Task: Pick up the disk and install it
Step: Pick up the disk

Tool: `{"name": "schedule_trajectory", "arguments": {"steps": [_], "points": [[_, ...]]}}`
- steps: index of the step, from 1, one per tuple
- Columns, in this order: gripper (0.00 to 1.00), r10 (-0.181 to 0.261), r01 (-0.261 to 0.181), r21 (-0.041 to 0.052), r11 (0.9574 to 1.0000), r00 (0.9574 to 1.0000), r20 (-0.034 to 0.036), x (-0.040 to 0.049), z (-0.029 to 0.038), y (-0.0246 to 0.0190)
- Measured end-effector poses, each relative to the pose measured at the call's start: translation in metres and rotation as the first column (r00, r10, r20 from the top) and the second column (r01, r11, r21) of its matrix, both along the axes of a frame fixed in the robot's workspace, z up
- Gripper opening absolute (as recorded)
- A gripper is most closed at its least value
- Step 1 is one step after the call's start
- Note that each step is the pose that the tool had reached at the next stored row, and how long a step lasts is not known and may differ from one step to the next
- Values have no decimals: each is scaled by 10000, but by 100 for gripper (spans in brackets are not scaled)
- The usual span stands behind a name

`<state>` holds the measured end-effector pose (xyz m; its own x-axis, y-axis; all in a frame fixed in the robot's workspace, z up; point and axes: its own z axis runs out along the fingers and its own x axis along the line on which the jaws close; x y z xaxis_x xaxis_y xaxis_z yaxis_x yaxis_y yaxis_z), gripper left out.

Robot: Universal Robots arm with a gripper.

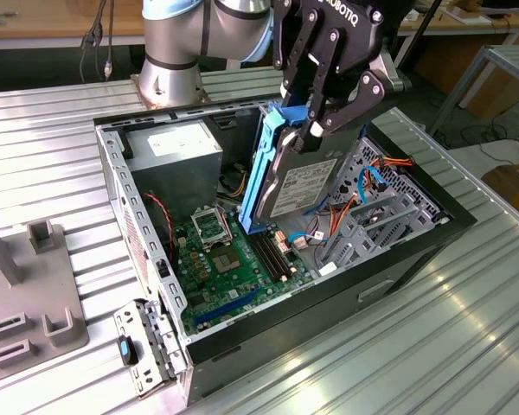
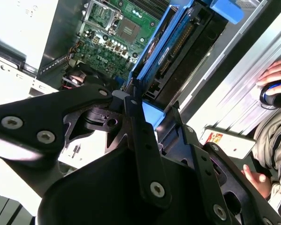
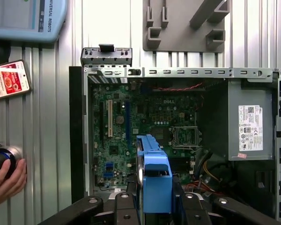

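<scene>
Black gripper (image 1: 314, 130) — jaws pinching the disk (image 1: 301, 188) by its top edge — holds it on edge, tilted, above the open computer case (image 1: 389, 281).

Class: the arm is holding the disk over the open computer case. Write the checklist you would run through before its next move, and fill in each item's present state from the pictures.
1. Grip: ok. The tool is shut on the upper end of the disk.
2. Disk attitude: ok. It hangs on end, slightly tilted, with its label side towards the exterior camera.
3. Clearance above the motherboard: cannot tell. The disk's lower edge overlaps it in the exterior view.
4. Cage free: probably not ok. Orange and blue cables run over it.
5. People clear: not ok. A hand sits just outside the case.
</scene>
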<state>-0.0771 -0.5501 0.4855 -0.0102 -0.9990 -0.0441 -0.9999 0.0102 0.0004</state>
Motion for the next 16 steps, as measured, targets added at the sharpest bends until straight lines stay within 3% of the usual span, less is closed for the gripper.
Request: {"name": "schedule_trajectory", "arguments": {"steps": [3,16], "points": [[36,0,0,-1,10000,10000,0,-1,0,-60],[36,0,0,0,10000,10000,0,0,0,-66]]}}
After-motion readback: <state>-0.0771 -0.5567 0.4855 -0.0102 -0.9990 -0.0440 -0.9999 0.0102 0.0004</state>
